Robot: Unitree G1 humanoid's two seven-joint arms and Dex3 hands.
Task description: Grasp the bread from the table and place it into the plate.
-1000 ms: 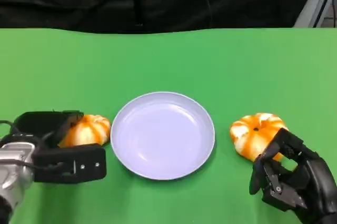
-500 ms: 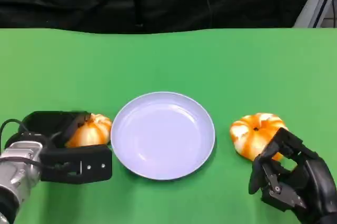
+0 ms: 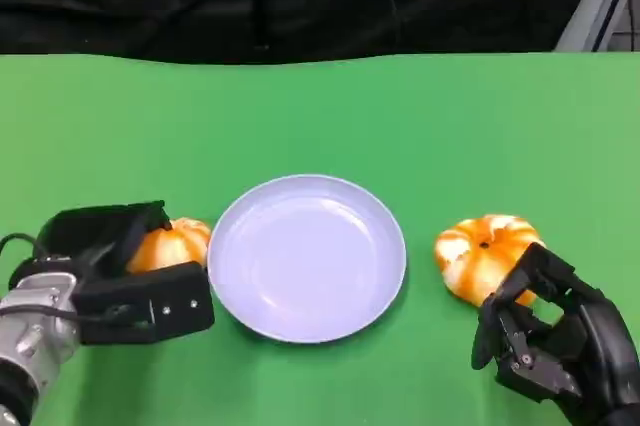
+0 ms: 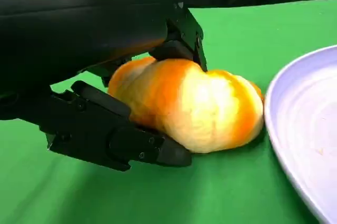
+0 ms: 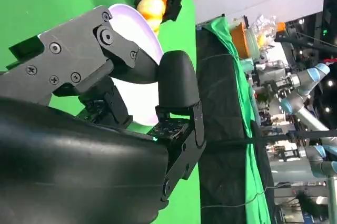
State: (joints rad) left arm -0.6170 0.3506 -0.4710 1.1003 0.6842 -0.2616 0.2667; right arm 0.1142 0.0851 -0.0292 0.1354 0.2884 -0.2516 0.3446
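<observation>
A round orange-and-white bread (image 3: 170,244) lies on the green table just left of the lavender plate (image 3: 305,266). My left hand (image 3: 105,276) wraps it, with fingers over its far side and the thumb along its near side. In the left wrist view the fingers (image 4: 179,45) press the top of the bread (image 4: 200,108) and the thumb (image 4: 121,140) lies under its near edge; the plate rim (image 4: 295,124) is close beside it. The plate is empty. My right hand (image 3: 550,341) rests at the lower right with loosely bent fingers and holds nothing.
A second orange bread (image 3: 482,251) sits right of the plate, just beyond my right hand's fingertips. The table's far edge meets a black backdrop (image 3: 300,6). The right wrist view shows the right hand (image 5: 79,129) and, far off, the left bread (image 5: 152,2).
My left hand has shifted slightly right and closed in around the left bread, the thumb swinging up toward it. The right hand and second bread have stayed put.
</observation>
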